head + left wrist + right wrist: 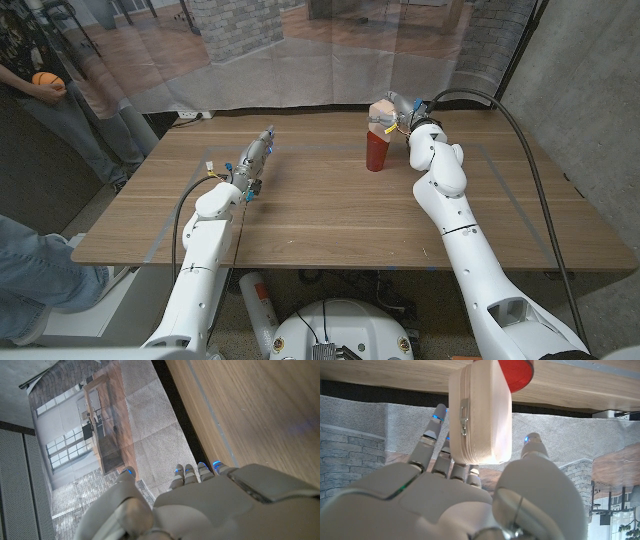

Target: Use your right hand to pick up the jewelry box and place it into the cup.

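The cream zippered jewelry box (381, 107) stands upright on the mouth of the red cup (376, 150), near the table's far edge. In the right wrist view the jewelry box (481, 412) lies against the fingers (434, 430) of my right hand (470, 495), and a narrow gap shows between the box and the thumb. The red cup (519, 369) shows just beyond the box. My right hand (402, 108) is raised beside the box at cup-top height. My left hand (254, 160) is above the table's left half with straight fingers, holding nothing.
The wooden table (330, 215) has a far edge (195, 440) close to the left fingertips. A translucent sheet hangs behind the table. A person holding an orange ball (46, 80) stands at the far left. A black cable (530, 170) crosses the right side.
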Robot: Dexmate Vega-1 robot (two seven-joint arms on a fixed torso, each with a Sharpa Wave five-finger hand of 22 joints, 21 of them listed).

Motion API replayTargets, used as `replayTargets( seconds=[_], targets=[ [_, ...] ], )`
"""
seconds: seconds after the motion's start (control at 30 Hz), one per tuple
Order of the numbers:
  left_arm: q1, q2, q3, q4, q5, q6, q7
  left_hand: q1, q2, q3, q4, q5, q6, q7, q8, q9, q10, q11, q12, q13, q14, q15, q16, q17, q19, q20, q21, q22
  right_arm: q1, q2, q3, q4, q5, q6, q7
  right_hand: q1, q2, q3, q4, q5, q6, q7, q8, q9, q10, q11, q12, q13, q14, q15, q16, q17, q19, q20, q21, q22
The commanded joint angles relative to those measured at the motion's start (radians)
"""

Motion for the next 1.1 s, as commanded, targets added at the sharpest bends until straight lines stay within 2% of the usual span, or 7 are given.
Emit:
replayTargets(
  seconds=[0.03,0.37,1.1],
  targets=[
    [-0.004,-0.001,-0.002,0.002,0.002,0.002,-0.003,0.013,0.0,-0.004,0.0,-0.004,-0.002,-0.006,0.001,0.005,0.003,0.002,0.0,0.004,0.0,-0.001,-0.001,0.004,-0.038,0.006,0.0,0.005,-0.005,0.001,0.005,-0.027,0.016,0.014,0.009,-0.021,0.003,-0.009,0.006,0.012,0.007,0.003,0.013,-0.001,-0.009,0.005,-0.002,0.0,-0.036,0.013,-0.001,0.0,-0.026,0.02,-0.018,0.002],
    [-0.001,-0.004,-0.004,0.002,-0.004,-0.004,-0.004,0.014,0.001,-0.004,0.0,-0.004,-0.003,-0.006,0.0,0.005,0.003,0.002,0.0,0.004,0.0,-0.001,-0.001,0.004,-0.039,0.007,0.0,0.005,-0.018,-0.002,0.01,-0.052,0.025,0.038,-0.012,-0.031,0.001,-0.016,0.009,0.017,0.025,0.003,0.022,-0.002,-0.016,0.009,-0.002,-0.002,-0.062,0.02,0.001,-0.003,-0.06,0.029,-0.04,0.001],
    [-0.001,-0.001,-0.004,0.002,0.0,0.002,-0.006,0.016,0.003,-0.006,-0.001,-0.006,-0.001,-0.006,0.001,0.004,0.004,0.001,0.0,0.004,0.0,-0.001,-0.001,0.004,-0.04,0.008,0.0,0.005,-0.024,0.0,0.008,-0.086,0.018,0.069,-0.028,-0.042,0.001,-0.023,0.013,0.023,0.039,-0.002,0.026,-0.004,-0.007,0.004,0.005,-0.004,-0.068,0.017,0.01,-0.006,-0.076,0.03,-0.056,0.001]
  ],
)
